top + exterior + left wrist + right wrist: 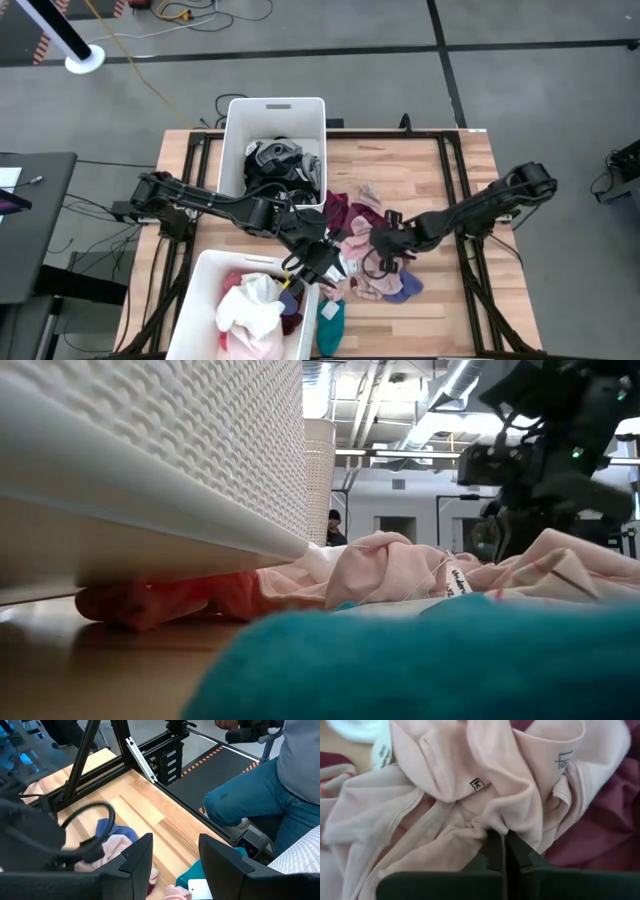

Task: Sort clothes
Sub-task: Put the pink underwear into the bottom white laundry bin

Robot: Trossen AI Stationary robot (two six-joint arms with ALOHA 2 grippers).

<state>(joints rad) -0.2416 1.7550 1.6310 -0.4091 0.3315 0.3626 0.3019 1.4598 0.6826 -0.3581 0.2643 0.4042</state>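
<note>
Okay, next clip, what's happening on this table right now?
A two-arm robot is sorting a pile of clothes into two white bins. The right gripper is down in the pile with its fingers pinched shut on a pale pink garment. The left gripper hangs open and empty by the near bin, which holds white and pink pieces; the far bin holds dark ones.

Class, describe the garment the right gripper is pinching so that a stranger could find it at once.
Start at the wooden table and find the clothes pile right of the two white bins. The right gripper, shut, pinches the pale pink garment there. Unlike the maroon cloth beside it, it is light pink with small printed labels.
</note>
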